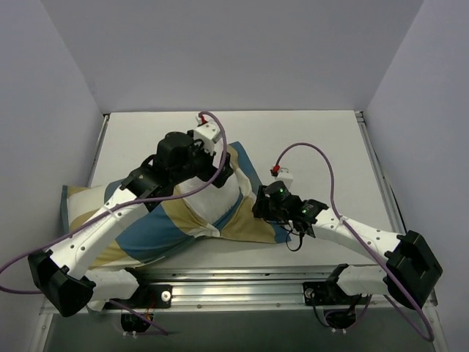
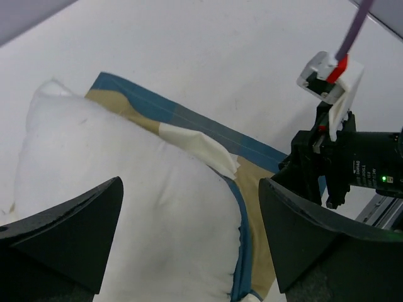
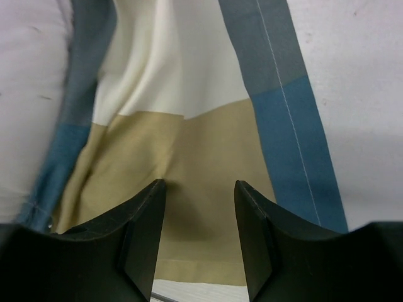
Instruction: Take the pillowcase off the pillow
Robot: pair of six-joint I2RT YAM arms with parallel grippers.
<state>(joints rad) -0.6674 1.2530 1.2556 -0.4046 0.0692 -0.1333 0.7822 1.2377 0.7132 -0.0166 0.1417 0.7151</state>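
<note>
The pillowcase (image 1: 157, 233), in blue, tan and cream checks, lies across the near part of the table. The white pillow (image 1: 220, 202) bulges out of its opening. My left gripper (image 1: 220, 176) is wide open and hovers well above the bare pillow (image 2: 126, 189). The case's blue edge (image 2: 242, 251) runs next to its right finger (image 2: 308, 233). My right gripper (image 1: 258, 207) is open, with its fingers (image 3: 141, 239) on either side of a tan block of the pillowcase (image 3: 195, 145). Nothing is clamped.
The white table (image 1: 315, 139) stretches behind and to the right of the pillow. A metal rail (image 1: 242, 282) runs along the near edge between the arm bases. Purple cables (image 1: 326, 172) loop above both arms. Grey walls enclose the table.
</note>
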